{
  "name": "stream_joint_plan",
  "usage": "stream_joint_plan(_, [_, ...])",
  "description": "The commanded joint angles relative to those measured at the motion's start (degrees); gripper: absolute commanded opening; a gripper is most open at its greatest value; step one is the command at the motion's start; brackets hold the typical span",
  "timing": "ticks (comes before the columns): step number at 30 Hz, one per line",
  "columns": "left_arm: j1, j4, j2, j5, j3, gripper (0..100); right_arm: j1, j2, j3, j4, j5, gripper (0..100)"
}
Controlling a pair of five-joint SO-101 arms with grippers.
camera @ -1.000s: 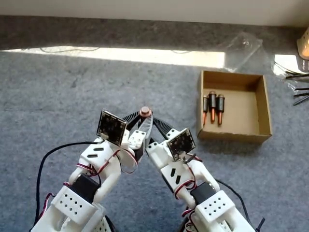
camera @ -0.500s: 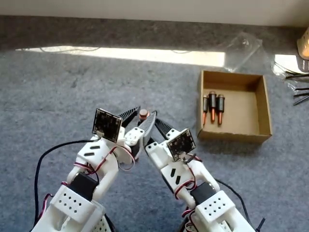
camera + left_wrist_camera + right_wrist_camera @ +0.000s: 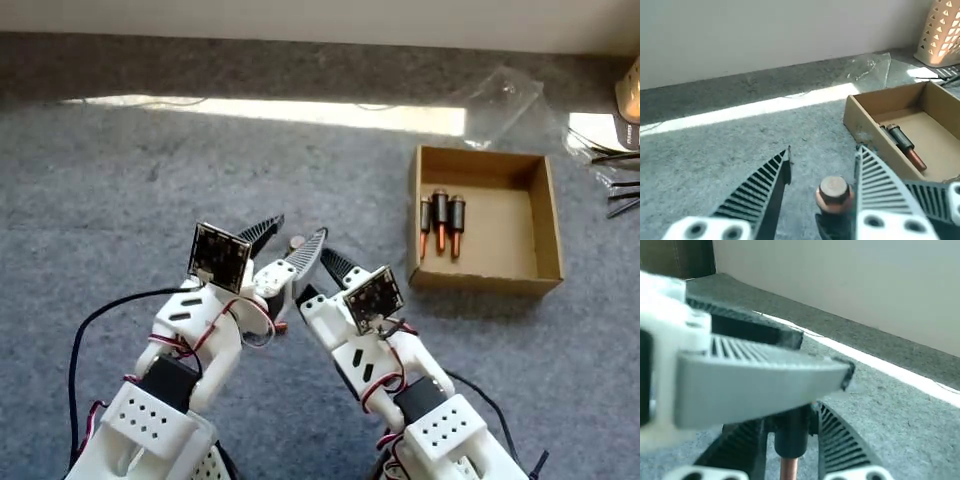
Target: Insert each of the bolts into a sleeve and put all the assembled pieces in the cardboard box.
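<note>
A clear plastic bag [image 3: 505, 95] is laid on the grey carpeted worktop [image 3: 120, 180], near a perforated beige basket [image 3: 942, 30]. Black cables [image 3: 620, 185] are seen at the worktop's edge.

Three assemblies [image 3: 440, 216] in box [image 3: 485, 281] (seemingly touching).

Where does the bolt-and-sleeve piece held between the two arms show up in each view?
High view: bolt-and-sleeve piece between the two arms' fingertips, left of the cardboard box.
Left wrist view: bolt-and-sleeve piece inside the open left gripper.
Right wrist view: bolt-and-sleeve piece clamped in the right gripper.
Shared landmark: sunlit strip across the carpet.
</note>
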Motion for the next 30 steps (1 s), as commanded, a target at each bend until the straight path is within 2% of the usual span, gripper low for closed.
stream_joint_plan(1, [-3.65,-1.14,-0.66,-2.29,-7.34,20,0.75,-0.40,3.03,-1.89,0.35,0.5])
stream_joint_plan(7, [-10.95,5.71,-8.75,-2.37,-9.63,19,0.75,-0.40,3.03,-1.89,0.35,0.5])
stream_joint_plan(11, [-13.85,14.24,-20.79,-6.15,-8.31,9,3.47,-0.40,2.95,-1.54,0.35,0.5])
stream_joint_plan(13, [-14.20,16.53,-26.59,-8.88,-6.55,2,5.32,-0.40,2.95,-1.54,0.35,0.5])
stream_joint_plan(15, [-14.29,17.41,-30.02,-9.93,-5.14,1,6.46,-0.40,2.95,-1.45,0.35,0.5])
stream_joint_plan(19, [-16.13,18.55,-27.56,-10.11,-4.79,1,6.73,-0.40,3.03,-1.45,0.35,0.5])
stream_joint_plan(24, [-22.99,21.71,-28.09,-10.11,-4.79,1,6.73,-0.40,2.95,-1.27,0.35,0.5])
stream_joint_plan(30, [-25.54,27.60,-28.18,-10.11,-4.88,1,6.90,-0.40,-2.51,14.29,0.44,0.5])
